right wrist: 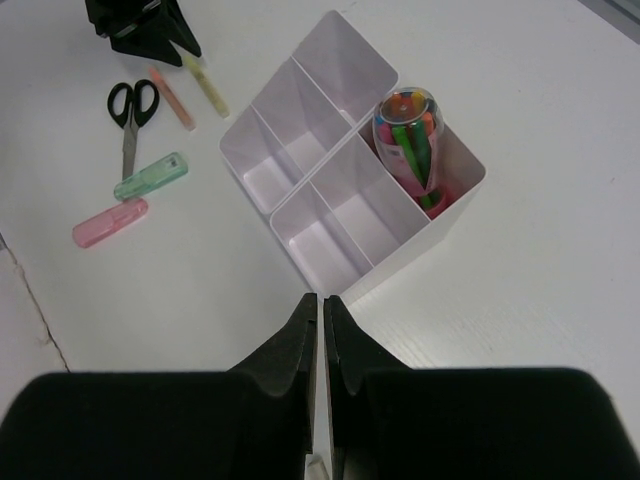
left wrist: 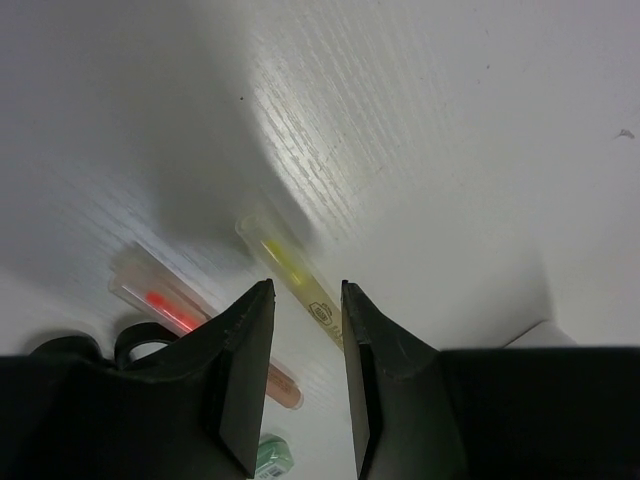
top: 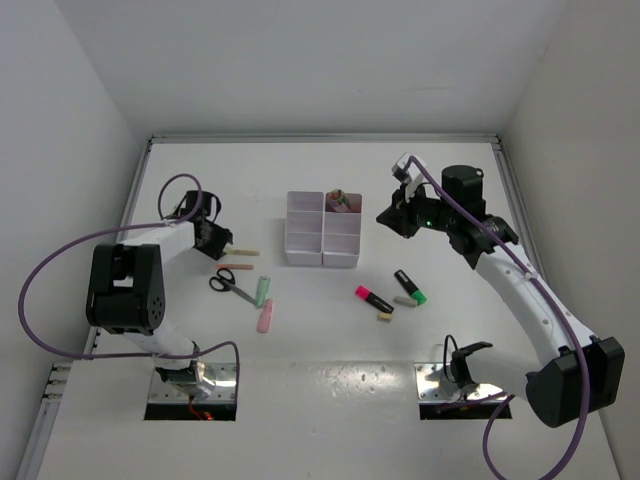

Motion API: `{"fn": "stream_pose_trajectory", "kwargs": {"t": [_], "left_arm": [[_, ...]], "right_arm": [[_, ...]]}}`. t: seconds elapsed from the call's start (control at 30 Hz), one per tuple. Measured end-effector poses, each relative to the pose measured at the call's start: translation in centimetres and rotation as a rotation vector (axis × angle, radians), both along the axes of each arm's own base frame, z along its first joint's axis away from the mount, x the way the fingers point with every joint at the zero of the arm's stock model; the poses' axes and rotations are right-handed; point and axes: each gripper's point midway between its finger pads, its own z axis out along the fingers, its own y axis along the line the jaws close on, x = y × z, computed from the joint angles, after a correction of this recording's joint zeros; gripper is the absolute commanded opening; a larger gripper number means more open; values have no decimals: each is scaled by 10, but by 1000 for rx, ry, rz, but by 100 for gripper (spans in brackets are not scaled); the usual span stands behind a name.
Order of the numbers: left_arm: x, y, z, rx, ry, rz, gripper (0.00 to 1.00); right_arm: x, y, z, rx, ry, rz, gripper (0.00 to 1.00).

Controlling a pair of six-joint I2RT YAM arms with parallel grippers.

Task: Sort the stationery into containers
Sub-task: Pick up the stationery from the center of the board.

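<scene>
Left gripper [left wrist: 305, 300]: jaws partly spread, pointing down over the surface at the 9 o'clock side of the top view. They straddle the yellow pencil without visibly pinching it.
Yellow pencil [left wrist: 285, 265]: flat on the surface and passing under the gap between the jaws. In the left wrist view its long axis runs from 11 to 5 o'clock, oblique to that gap. In the top view it runs from 9 to 3 o'clock.
Deciding relation: the pencil is already between the jaws but skewed, so a closing grip would probably catch it near one end. The left arm is much the nearer one.
Orange pencil [left wrist: 160, 300]: just beside the yellow one on its 8 o'clock side, roughly parallel and outside the jaws.
Scissors [top: 230, 282]: closed and flat, near the pencils at 6 o'clock.
Green stick [top: 262, 290] and pink stick [top: 265, 317]: lying loose at 4 o'clock of the scissors.
Tray [top: 300, 255]: at 3 o'clock of the left gripper, with open surface between them. The compartments in view are empty except the far right one.
Capsule [right wrist: 408, 130]: clear, holding coloured pieces, standing in that far right compartment.
Pink highlighter [top: 374, 299], black highlighter [top: 409, 286] and eraser [top: 384, 316]: unsorted at 5 o'clock of the tray.
Right gripper [right wrist: 320, 300]: fingers pressed together with nothing between them, hanging above the tray's 3 o'clock side.
Surface [top: 330, 380]: white, flat and matte.
Room: the orange pencil and scissors crowd the near side of the grasp.
</scene>
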Motion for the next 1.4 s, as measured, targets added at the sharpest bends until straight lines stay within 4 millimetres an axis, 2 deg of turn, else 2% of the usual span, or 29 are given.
{"fn": "stream_pose_trajectory", "kwargs": {"t": [0.27,0.53,0.77,1.13,1.4], "left_arm": [[-1,1,-14,4,51,11,39],[16,1,-14,-3,60,24,39],[29,-1,-15,8,125,18,35],[14,1,-19,75,265,-17,34],[7,1,-22,93,304,-37,8]], "right_arm": [[0,0,-1,-1,1,0,6],[0,0,-1,-1,1,0,5],[0,0,-1,-1,1,0,5],[-2,0,3,4,-8,3,5],[-2,1,6,9,-16,7,5]]}}
